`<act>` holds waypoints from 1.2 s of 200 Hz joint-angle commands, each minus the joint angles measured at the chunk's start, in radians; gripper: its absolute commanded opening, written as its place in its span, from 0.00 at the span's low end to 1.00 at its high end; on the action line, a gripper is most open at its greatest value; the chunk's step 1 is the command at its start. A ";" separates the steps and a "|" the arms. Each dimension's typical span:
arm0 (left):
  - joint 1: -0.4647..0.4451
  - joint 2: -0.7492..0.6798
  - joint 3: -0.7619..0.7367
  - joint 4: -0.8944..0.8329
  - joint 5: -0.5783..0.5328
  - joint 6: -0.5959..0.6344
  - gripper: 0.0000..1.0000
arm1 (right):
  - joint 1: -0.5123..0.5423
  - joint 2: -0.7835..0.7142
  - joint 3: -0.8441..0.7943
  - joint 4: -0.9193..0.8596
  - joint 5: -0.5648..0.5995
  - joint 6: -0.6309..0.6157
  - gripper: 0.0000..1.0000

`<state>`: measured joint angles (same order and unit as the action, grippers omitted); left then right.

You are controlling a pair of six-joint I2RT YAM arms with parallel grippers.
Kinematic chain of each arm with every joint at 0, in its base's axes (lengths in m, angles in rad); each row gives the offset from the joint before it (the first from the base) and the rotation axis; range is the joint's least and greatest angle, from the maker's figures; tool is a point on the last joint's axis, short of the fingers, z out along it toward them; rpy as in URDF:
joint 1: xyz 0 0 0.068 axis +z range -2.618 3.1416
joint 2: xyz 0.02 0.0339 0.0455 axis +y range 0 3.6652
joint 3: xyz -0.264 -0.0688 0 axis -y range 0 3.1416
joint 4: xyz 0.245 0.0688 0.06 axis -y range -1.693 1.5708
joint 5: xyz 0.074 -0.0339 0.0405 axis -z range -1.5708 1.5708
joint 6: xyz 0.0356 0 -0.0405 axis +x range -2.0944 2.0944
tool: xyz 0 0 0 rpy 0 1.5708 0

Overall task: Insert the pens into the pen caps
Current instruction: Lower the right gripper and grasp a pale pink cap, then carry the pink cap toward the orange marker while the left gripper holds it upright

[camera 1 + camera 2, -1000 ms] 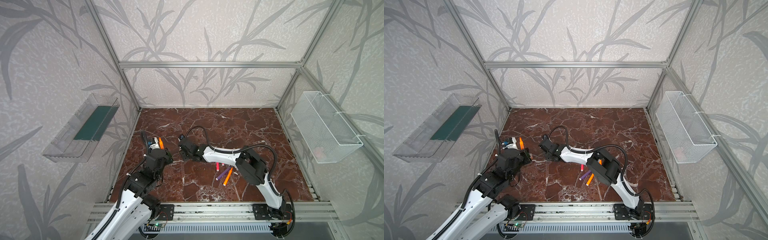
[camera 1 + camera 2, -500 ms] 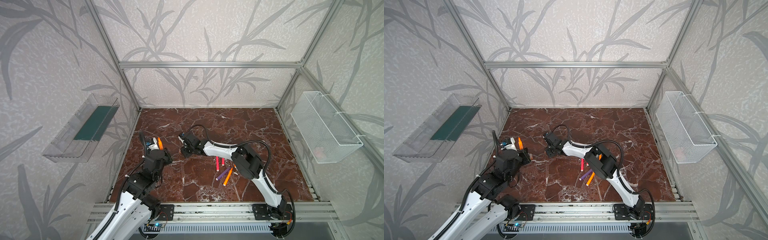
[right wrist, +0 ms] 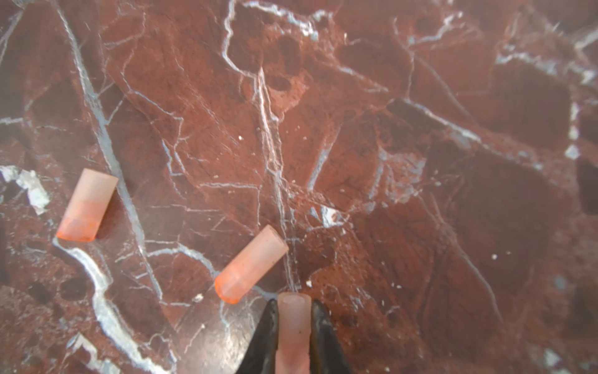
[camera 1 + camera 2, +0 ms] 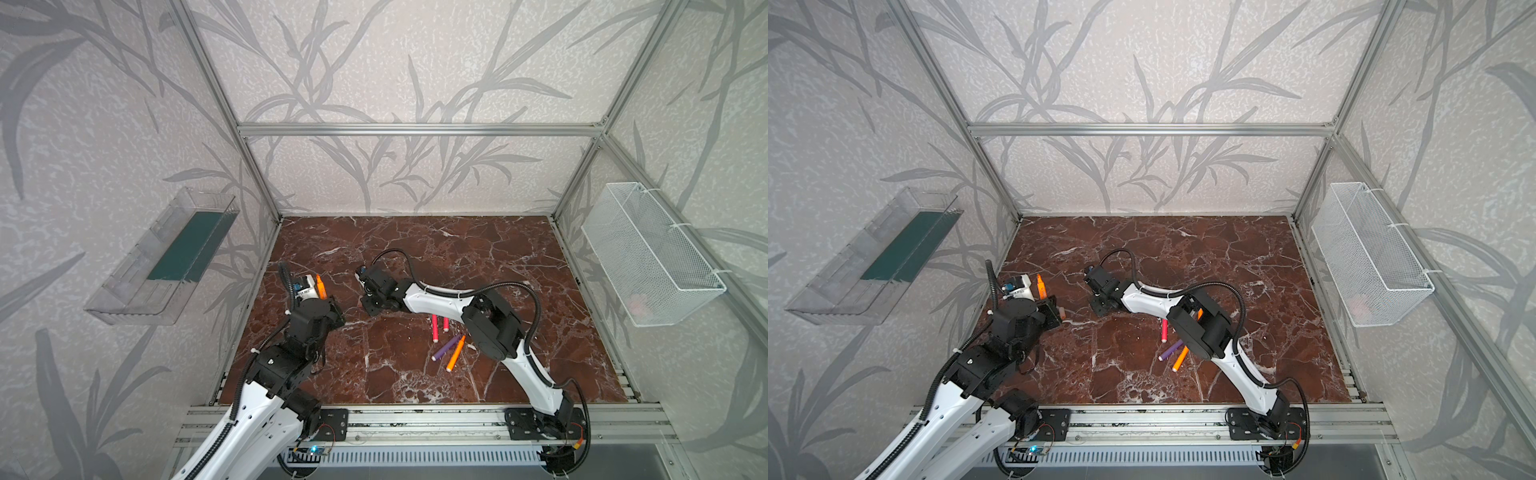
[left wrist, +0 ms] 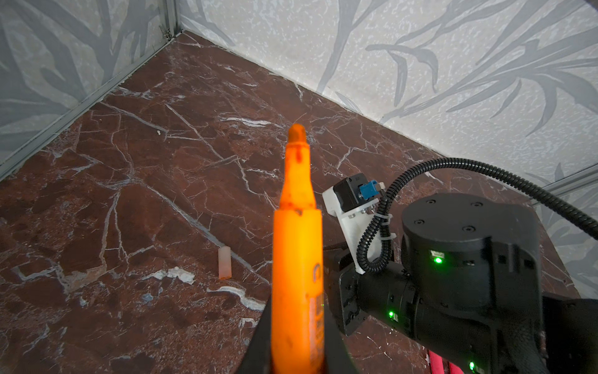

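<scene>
Orange pen [image 5: 297, 259]: clamped in the closed left gripper [image 5: 297, 351], tapered tip pointing outward, raised over the floor's left side.
First cap [image 3: 293, 333]: between the part-open jaws of the right gripper [image 3: 293, 312], left of centre.
Loose caps: second cap [image 3: 250, 267] lies just beside that gripper, third cap [image 3: 87, 205] near it, apart from each other.
Loose pens: first pink-red pen [image 4: 434, 328] and second pink-red pen [image 4: 446, 324] lie side by side right of centre; purple pen [image 4: 448, 347] and loose orange pen [image 4: 455, 353] lie just nearer.
Marble floor [image 4: 415, 249]: dark red, white-veined.
Wire basket [image 4: 648, 257]: hangs on the right wall.
Clear tray [image 4: 158, 266]: hangs on the left wall.
</scene>
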<state>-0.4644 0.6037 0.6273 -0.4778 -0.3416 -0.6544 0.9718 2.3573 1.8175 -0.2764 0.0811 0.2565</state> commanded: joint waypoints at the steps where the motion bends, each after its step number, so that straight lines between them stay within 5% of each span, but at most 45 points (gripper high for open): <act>1: 0.004 0.000 -0.006 0.011 -0.014 -0.001 0.00 | 0.023 0.036 0.039 -0.070 0.091 -0.021 0.19; 100: 0.005 -0.014 -0.009 0.011 -0.014 -0.002 0.00 | 0.041 0.054 0.071 -0.141 0.157 -0.003 0.24; 156: 0.005 -0.026 -0.008 0.002 -0.002 -0.006 0.00 | 0.046 0.043 0.068 -0.154 0.149 0.028 0.11; 204: 0.006 -0.036 0.009 -0.017 0.024 -0.007 0.00 | 0.046 -0.110 -0.095 -0.045 0.137 0.097 0.09; 240: 0.003 -0.029 0.049 -0.023 0.155 0.009 0.00 | 0.040 -0.299 -0.277 0.038 0.149 0.164 0.05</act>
<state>-0.4641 0.5716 0.6308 -0.4877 -0.2855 -0.6537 1.0134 2.2230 1.6318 -0.3096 0.2161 0.3527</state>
